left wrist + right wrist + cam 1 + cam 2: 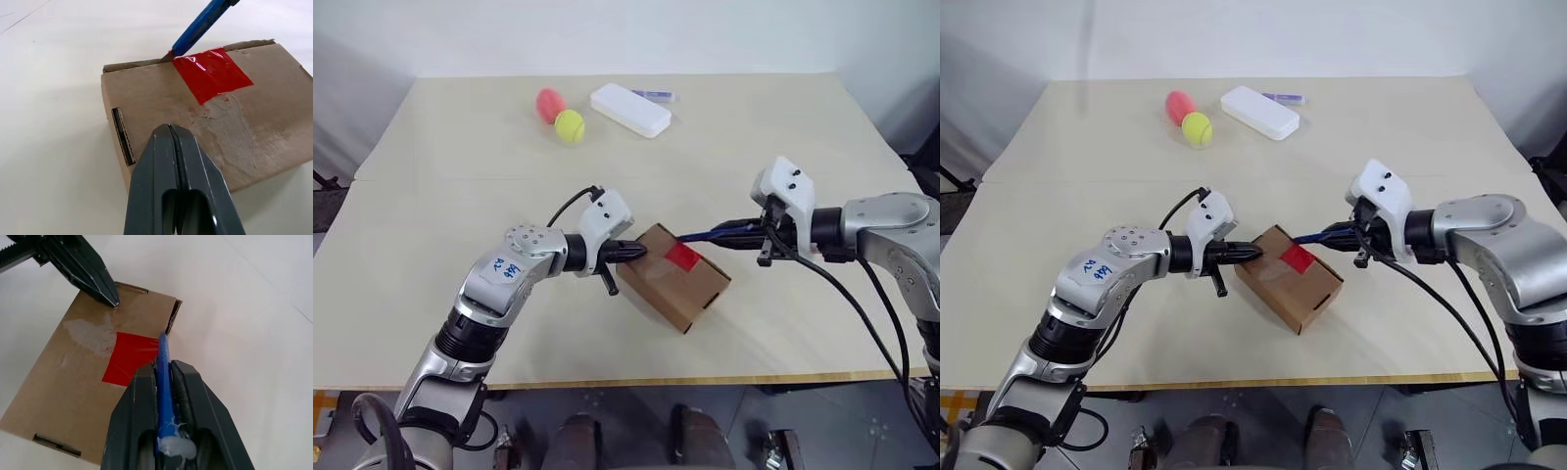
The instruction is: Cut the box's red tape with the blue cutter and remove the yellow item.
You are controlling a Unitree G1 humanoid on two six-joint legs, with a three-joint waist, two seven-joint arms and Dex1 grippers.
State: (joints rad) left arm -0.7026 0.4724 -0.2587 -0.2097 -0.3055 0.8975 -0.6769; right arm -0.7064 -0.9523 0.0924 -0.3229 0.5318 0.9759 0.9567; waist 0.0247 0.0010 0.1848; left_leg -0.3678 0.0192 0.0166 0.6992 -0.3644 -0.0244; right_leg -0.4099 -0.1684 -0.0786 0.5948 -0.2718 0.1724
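Note:
The brown cardboard box lies closed near the table's front edge, with the square red tape on its top face. My left gripper is shut with nothing in it, and its tips press on the box's top at the left end. My right gripper is shut on the blue cutter, coming in from the right. The cutter's dark tip rests at the far edge of the red tape, along the box's top seam. In the right wrist view the cutter runs between the fingers. The yellow item is in view.
At the back of the table lie a pink-red ball, a yellow-green ball, a flat white case and a small purple-and-clear stick. Bare tabletop surrounds the box, and the table's front edge runs just below it.

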